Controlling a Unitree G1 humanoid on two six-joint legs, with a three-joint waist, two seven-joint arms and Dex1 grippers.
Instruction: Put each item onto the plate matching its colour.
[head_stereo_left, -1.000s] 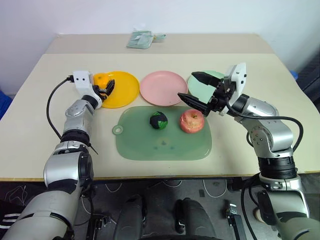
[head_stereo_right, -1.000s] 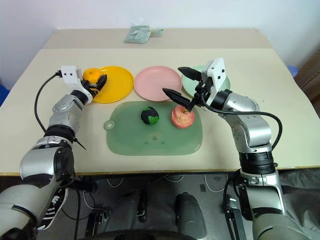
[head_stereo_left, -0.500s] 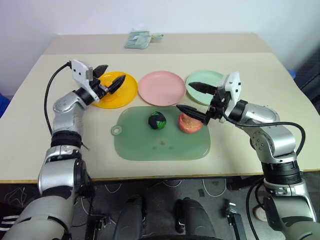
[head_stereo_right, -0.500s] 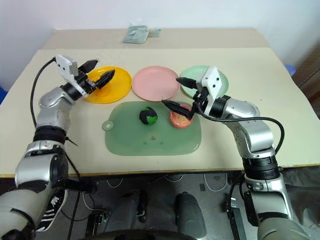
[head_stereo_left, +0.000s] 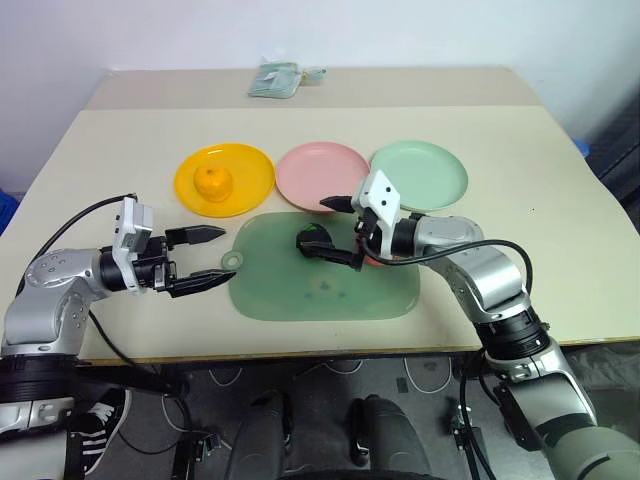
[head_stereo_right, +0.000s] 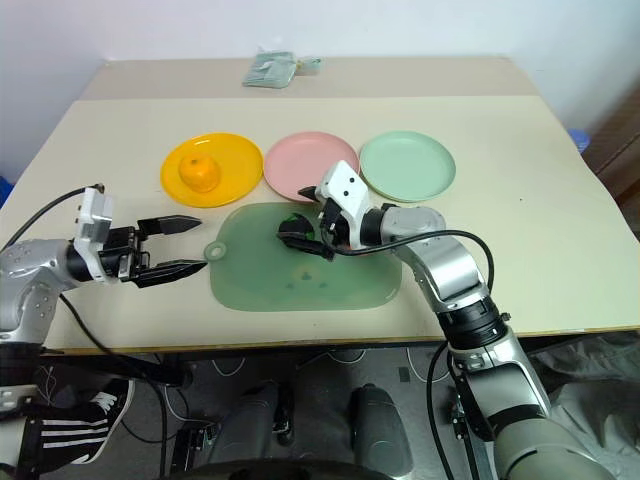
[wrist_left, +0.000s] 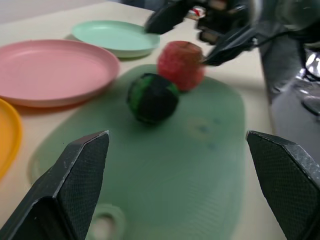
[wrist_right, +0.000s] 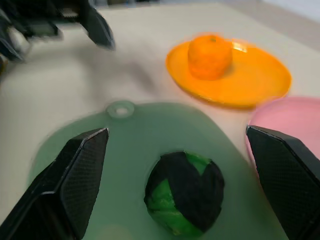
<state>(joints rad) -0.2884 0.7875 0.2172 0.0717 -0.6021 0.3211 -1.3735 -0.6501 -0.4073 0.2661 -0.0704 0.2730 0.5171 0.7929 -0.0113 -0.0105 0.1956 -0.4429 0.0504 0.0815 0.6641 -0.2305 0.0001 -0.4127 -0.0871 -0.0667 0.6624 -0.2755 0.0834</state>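
The orange (head_stereo_left: 213, 183) rests on the yellow plate (head_stereo_left: 250, 178). The pink plate (head_stereo_left: 323, 175) and the mint green plate (head_stereo_left: 418, 175) carry nothing. On the green mat (head_stereo_left: 325, 285) lie the dark green-and-black fruit (head_stereo_left: 315, 240) and the apple (wrist_left: 181, 65), which my right hand mostly hides in the head views. My right gripper (head_stereo_left: 315, 228) is open, its fingers still above and short of the dark fruit (wrist_right: 184, 192) without touching it. Over the table by the mat's tab with the hole, my left gripper (head_stereo_left: 228, 252) is open and holds nothing, pointing at the mat.
A folded pale green cloth (head_stereo_left: 280, 78) lies at the back of the table. The beige table (head_stereo_left: 520, 250) has bare room to the right of the mat and at the far left. A blue thing (head_stereo_left: 588, 148) shows past the right edge.
My left gripper has drawn back from the orange on the yellow plate to beside the mat, turning to point right. My right gripper has moved left and down from the apple toward the dark fruit.
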